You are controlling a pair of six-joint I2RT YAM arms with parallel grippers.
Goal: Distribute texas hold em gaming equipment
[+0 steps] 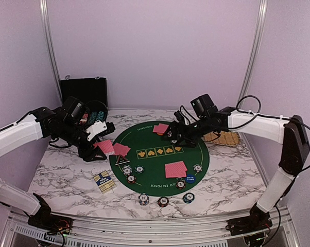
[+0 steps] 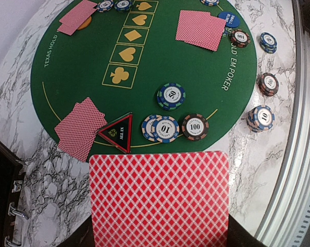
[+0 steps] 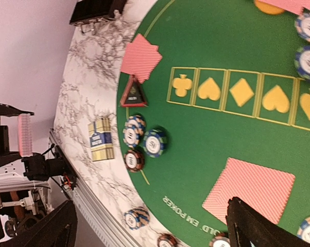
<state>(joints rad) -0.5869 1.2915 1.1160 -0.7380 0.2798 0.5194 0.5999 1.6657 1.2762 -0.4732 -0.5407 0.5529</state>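
Pinches a deck of red-backed cards (image 2: 160,198) in the left gripper (image 1: 100,142), jaws clamped on it, patterned back up. Hovers it over the marble table (image 1: 67,175) at the left rim of the green mat (image 1: 147,139). Just past the deck's far edge, on the mat: black triangular button (image 2: 118,132), with a pair of cards (image 2: 80,128) touching its left side, then white chips (image 2: 160,127) and a black chip (image 2: 195,126) in a row to its right. Spreads the right gripper (image 3: 155,231) wide, gripping nothing, above the mat's far right part. Below it on the felt, close to one finger in the wrist view: second pair of cards (image 3: 250,189). Blue button (image 2: 228,19) just beside that pair.
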